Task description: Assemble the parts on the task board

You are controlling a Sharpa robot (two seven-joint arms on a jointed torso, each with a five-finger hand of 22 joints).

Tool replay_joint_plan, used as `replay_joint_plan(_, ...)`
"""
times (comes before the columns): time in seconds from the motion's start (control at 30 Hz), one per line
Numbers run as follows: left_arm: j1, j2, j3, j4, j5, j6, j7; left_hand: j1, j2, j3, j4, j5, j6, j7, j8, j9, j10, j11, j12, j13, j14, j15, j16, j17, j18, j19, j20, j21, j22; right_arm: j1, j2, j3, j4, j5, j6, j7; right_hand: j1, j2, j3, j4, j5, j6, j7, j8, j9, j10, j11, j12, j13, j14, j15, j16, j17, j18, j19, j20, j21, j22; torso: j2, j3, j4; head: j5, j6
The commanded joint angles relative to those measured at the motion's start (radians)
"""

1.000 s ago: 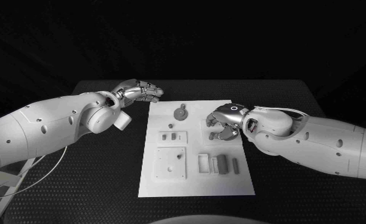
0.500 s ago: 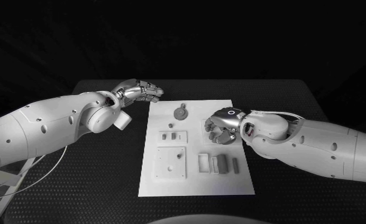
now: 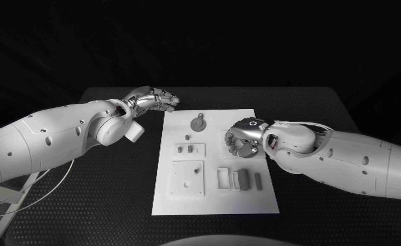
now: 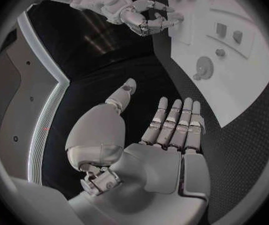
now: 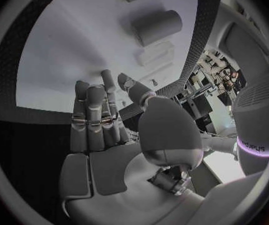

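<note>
The white task board (image 3: 213,199) lies in the middle of the table. A round toothed part (image 3: 199,122) sits at its far end, a square plate (image 3: 187,177) and upright pieces (image 3: 242,180) nearer me. My right hand (image 3: 244,140) hovers low over the board's right middle, fingers pointing down at it, nothing seen in them. From the right wrist its fingers (image 5: 94,110) stretch over the board (image 5: 59,50) toward a cylinder part (image 5: 156,27). My left hand (image 3: 152,100) stays off the board by its far left corner, holding nothing, fingers (image 4: 172,122) straight and thumb apart.
The black table (image 3: 100,199) runs wide on both sides of the board. The left wrist view looks across the board (image 4: 247,85) to the toothed part (image 4: 203,65) and my right hand (image 4: 137,15). A small plate with two pieces (image 3: 189,149) lies left of centre.
My right hand has turned at the wrist and drawn slightly toward the board's middle, its fingers tucking lower. The left hand has not moved.
</note>
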Motion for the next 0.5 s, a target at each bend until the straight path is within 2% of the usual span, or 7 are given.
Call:
replay_joint_plan(0.03,0.0,0.0,0.001,0.003,0.006,0.014,0.006,0.001,-0.002,-0.002,-0.003,-0.003,0.003,0.072,0.001,-0.001,0.004,0.001,0.001,0.001,0.003,-0.001,-0.003,0.001,-0.008,0.005,-0.001,-0.006,-0.001,-0.001,0.002,0.0,-0.004,-0.029,0.017,0.0,0.004,0.018,0.002,-0.003,0.003,0.014,-0.002,0.007,-0.001,0.017,-0.004,0.009,0.004,-0.001,-0.013,0.004,0.0,0.017,0.007,-0.002,0.005,0.022,0.0,0.0004,0.0,-0.002,0.0)
replay_joint_plan(0.43,0.0,0.0,0.001,0.003,0.006,0.02,0.002,-0.001,-0.003,-0.002,-0.001,-0.003,0.002,0.073,0.001,-0.002,0.002,0.001,0.0,0.0,0.001,0.0,-0.004,0.001,-0.008,0.006,-0.001,-0.006,-0.001,-0.003,0.01,0.0,-0.012,-0.035,0.009,-0.004,0.008,0.039,0.002,-0.003,0.003,0.032,-0.008,0.009,-0.007,0.038,-0.011,0.007,0.011,-0.005,-0.02,0.008,-0.002,0.017,0.005,-0.001,0.01,0.023,0.0,0.0002,0.0,-0.007,0.004)
replay_joint_plan(0.5,0.0,0.001,0.001,0.002,0.006,0.02,0.002,-0.001,-0.001,-0.001,0.0,-0.003,0.008,0.065,0.005,0.0,0.001,0.002,0.0,0.0,-0.001,0.0,-0.005,0.001,-0.008,0.005,-0.001,-0.006,-0.002,-0.007,0.017,0.0,-0.016,-0.034,0.005,-0.006,0.008,0.043,0.002,-0.003,0.003,0.035,-0.009,0.009,-0.008,0.042,-0.012,0.006,0.013,-0.005,-0.021,0.009,-0.002,0.017,0.005,-0.001,0.012,0.024,0.001,0.0004,0.0006,-0.008,0.004)
